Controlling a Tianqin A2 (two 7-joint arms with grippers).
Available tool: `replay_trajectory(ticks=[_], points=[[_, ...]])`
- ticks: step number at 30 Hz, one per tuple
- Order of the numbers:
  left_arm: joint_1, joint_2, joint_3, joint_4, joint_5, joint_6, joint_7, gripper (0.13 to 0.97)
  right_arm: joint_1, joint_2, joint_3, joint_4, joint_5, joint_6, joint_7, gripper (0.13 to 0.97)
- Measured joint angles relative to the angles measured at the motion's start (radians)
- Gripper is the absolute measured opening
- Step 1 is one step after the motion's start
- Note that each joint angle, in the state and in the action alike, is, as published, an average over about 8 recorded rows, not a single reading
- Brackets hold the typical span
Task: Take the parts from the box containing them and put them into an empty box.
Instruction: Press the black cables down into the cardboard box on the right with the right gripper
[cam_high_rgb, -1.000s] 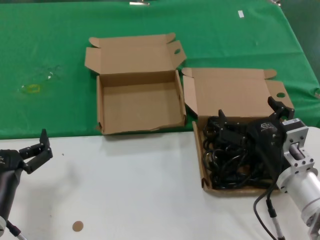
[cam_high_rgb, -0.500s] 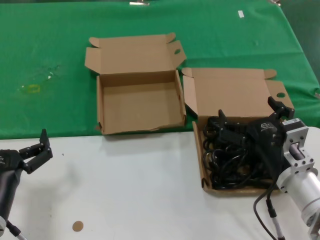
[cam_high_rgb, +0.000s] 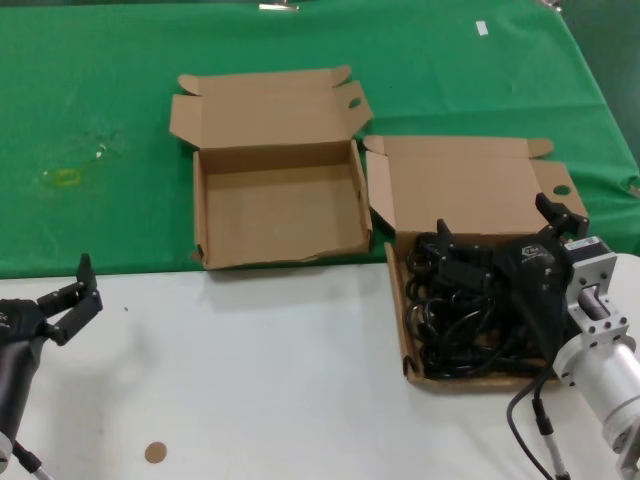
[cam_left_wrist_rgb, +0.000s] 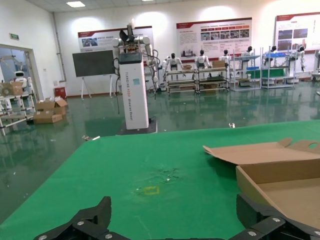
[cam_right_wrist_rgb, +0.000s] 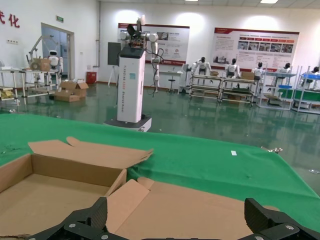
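Black looped power cords (cam_high_rgb: 455, 325) fill the open cardboard box (cam_high_rgb: 403, 330) at the right, its lid (cam_high_rgb: 470, 185) folded back. My right gripper (cam_high_rgb: 495, 225) is open just above the cords, one finger (cam_high_rgb: 442, 238) on each side, holding nothing. Its wrist view shows its open gripper (cam_right_wrist_rgb: 177, 220) facing that lid (cam_right_wrist_rgb: 200, 210); the cords are hidden there. The empty box (cam_high_rgb: 280, 205) stands open to the left, also in the right wrist view (cam_right_wrist_rgb: 50, 190) and left wrist view (cam_left_wrist_rgb: 285, 185). My left gripper (cam_high_rgb: 72, 292) is open and empty at the near left, in its own view (cam_left_wrist_rgb: 175, 220).
The boxes lie where the green cloth (cam_high_rgb: 100, 100) meets the white table (cam_high_rgb: 250, 380). A yellow mark (cam_high_rgb: 65, 177) is on the cloth at the left. A small brown disc (cam_high_rgb: 154, 452) lies on the white table near my left arm.
My left gripper has closed slightly. The right gripper, the cords and both boxes have not moved.
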Motion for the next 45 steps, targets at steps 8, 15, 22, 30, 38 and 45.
replay_trajectory(ticks=[8, 15, 22, 30, 38, 45], points=[[0.000, 0.000, 0.000, 0.000, 0.000, 0.000, 0.000, 0.807, -0.001, -0.008, 0.007, 0.001, -0.005, 0.007, -0.006, 0.966], [0.000, 0.000, 0.000, 0.000, 0.000, 0.000, 0.000, 0.666, 0.000, 0.026, -0.018, 0.010, 0.002, 0.025, -0.004, 0.966], [0.000, 0.000, 0.000, 0.000, 0.000, 0.000, 0.000, 0.591, 0.025, 0.189, -0.132, 0.035, 0.091, 0.071, 0.018, 0.966], [0.000, 0.000, 0.000, 0.000, 0.000, 0.000, 0.000, 0.397, 0.120, 0.448, -0.281, 0.043, 0.154, 0.021, 0.074, 0.966], [0.000, 0.000, 0.000, 0.000, 0.000, 0.000, 0.000, 0.242, 0.245, 0.618, -0.330, 0.008, 0.079, -0.239, 0.100, 0.966], [0.000, 0.000, 0.000, 0.000, 0.000, 0.000, 0.000, 0.211, 0.379, 0.695, -0.365, -0.031, 0.021, -0.519, 0.079, 0.966]])
